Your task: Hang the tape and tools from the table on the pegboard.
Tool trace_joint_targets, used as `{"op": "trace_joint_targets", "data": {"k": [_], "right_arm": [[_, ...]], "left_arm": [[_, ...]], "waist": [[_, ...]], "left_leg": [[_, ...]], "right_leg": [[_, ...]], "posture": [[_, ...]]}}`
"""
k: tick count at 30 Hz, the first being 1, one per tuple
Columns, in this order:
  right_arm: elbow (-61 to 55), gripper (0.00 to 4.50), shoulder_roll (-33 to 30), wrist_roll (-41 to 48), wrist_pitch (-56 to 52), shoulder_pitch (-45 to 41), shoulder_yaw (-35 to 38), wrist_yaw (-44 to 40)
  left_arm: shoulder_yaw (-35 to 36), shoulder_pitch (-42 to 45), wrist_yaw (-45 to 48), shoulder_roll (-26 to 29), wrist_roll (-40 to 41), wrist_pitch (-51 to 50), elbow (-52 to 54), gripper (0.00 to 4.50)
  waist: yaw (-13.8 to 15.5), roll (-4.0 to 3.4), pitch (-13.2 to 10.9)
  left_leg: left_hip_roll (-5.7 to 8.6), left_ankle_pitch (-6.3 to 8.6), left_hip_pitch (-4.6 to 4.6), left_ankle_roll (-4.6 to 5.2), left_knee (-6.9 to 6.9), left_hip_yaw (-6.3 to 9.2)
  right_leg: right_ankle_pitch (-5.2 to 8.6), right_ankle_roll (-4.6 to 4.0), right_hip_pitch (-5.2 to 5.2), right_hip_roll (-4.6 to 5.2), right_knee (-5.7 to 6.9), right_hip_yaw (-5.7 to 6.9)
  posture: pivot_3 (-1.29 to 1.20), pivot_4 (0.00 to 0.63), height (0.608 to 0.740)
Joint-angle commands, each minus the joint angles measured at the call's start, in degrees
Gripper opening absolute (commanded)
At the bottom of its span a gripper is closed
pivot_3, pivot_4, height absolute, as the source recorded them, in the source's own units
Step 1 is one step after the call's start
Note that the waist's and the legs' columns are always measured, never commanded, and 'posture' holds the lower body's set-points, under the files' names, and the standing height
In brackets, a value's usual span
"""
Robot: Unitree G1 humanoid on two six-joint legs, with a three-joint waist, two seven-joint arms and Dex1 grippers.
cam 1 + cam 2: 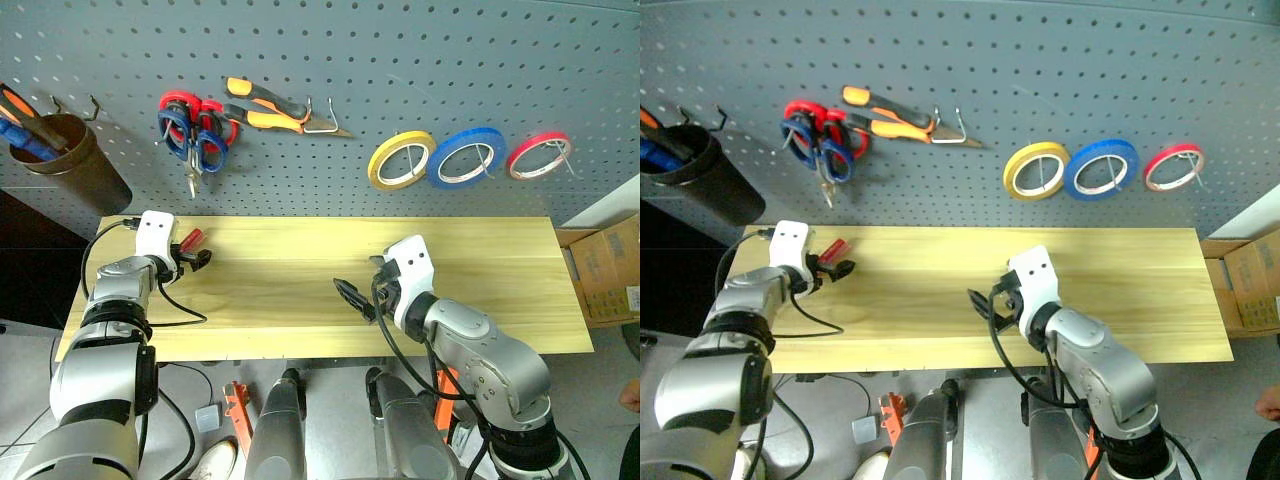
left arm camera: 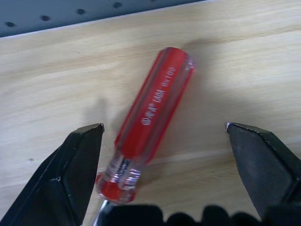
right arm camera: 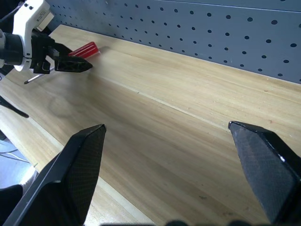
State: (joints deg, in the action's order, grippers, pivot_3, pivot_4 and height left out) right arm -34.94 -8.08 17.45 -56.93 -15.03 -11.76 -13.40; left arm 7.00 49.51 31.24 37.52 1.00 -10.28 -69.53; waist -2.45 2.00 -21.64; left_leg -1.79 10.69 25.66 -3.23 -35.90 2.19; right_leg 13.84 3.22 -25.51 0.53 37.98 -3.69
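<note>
Left wrist view shows the left claw (image 2: 162, 176) spread around the screwdriver (image 2: 153, 117), which lies flat near the desk's (image 1: 300, 290) far left corner. Centre both fingers on the red handle before clenching, then lift level. Right claw (image 1: 362, 298) hovers released mid-desk.

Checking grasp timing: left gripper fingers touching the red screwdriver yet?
Apart. Left wrist view: bare table shows between each finger and the screwdriver.
</note>
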Motion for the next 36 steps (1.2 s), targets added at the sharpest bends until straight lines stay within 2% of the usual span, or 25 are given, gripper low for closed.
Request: {"op": "trace_joint_targets", "data": {"k": [1,8,9,17,22,26,31,34,36], "right_arm": [[-3.2,4.50,0.0,1.1,-0.5,0.4,1.1,0.4],[-3.7,4.50,-0.3,1.4,-0.9,0.9,1.6,1.0],[-3.7,4.50,-0.3,1.4,-0.9,0.8,1.6,1.1],[-2.8,4.50,-0.7,1.6,-0.3,0.2,2.1,0.9],[-3.8,4.50,-1.1,2.6,0.1,0.7,3.0,0.0],[-4.6,4.50,-2.0,4.5,0.8,1.4,4.4,-1.7],[-7.8,4.50,-3.8,10.6,0.9,2.9,8.5,-6.3],[-7.7,4.50,-5.0,13.1,1.9,2.7,9.4,-8.5],[-7.1,4.50,-5.2,14.6,2.4,2.0,9.5,-9.7]], "left_arm": [[-1.2,-0.4,1.5,0.3,-1.6,-1.4,-2.6,3.52],[-1.3,-0.5,2.4,0.0,-1.7,-1.6,-2.7,1.00],[-1.3,-0.6,2.6,0.0,-1.7,-1.6,-2.6,0.83],[-1.5,-1.3,3.7,-0.3,-1.9,-1.4,-1.5,0.83],[-1.5,-4.3,4.6,-1.0,-1.3,-1.5,3.2,0.83],[-1.2,-12.2,4.9,-2.3,0.6,-5.3,16.3,0.83],[1.0,-28.6,1.5,-6.0,5.7,-19.7,49.0,0.83],[2.8,-32.2,-1.8,-8.3,7.4,-24.9,58.6,0.83],[3.7,-32.8,-3.5,-9.1,8.1,-26.9,60.9,0.83]], "waist": [[-0.1,0.00,0.0],[-0.7,-0.03,0.0],[-0.8,-0.05,0.0],[-0.8,-0.09,-0.1],[-0.8,-0.08,0.0],[-0.8,-0.11,0.0],[-0.8,-0.19,0.1],[-0.6,-0.10,0.3],[-0.5,0.01,0.3]], "left_leg": [[0.00,0.00,0.00,0.00,0.00,0.00],[-0.01,0.00,0.00,0.00,0.01,-0.01],[-0.01,0.00,0.00,0.00,0.01,-0.01],[0.00,0.00,0.00,-0.01,0.06,-0.06],[0.03,0.00,0.00,-0.01,0.09,-0.12],[0.04,0.01,0.01,-0.04,0.13,-0.19],[0.01,0.02,0.01,-0.06,0.18,-0.21],[0.08,0.02,0.04,-0.05,0.14,-0.19],[0.10,0.01,0.09,-0.05,0.07,-0.10]], "right_leg": [[0.00,0.00,0.00,0.00,0.00,-0.01],[0.00,0.00,-0.02,0.00,0.01,-0.02],[0.00,0.00,-0.02,0.00,0.01,-0.03],[0.01,0.02,-0.04,0.02,-0.02,-0.06],[0.02,0.04,-0.05,0.08,-0.05,-0.09],[0.02,0.04,-0.05,0.19,-0.06,-0.11],[0.08,0.14,-0.05,0.53,-0.02,-0.15],[0.10,0.20,-0.03,0.59,-0.04,-0.14],[0.09,0.21,-0.02,0.54,-0.04,-0.03]], "posture": [[-0.06,0.444,0.740],[-0.06,0.440,0.740],[-0.06,0.439,0.740],[-0.07,0.427,0.740],[-0.08,0.402,0.740],[-0.07,0.380,0.740],[-0.06,0.346,0.740],[-0.04,0.320,0.740],[-0.02,0.303,0.740]]}}
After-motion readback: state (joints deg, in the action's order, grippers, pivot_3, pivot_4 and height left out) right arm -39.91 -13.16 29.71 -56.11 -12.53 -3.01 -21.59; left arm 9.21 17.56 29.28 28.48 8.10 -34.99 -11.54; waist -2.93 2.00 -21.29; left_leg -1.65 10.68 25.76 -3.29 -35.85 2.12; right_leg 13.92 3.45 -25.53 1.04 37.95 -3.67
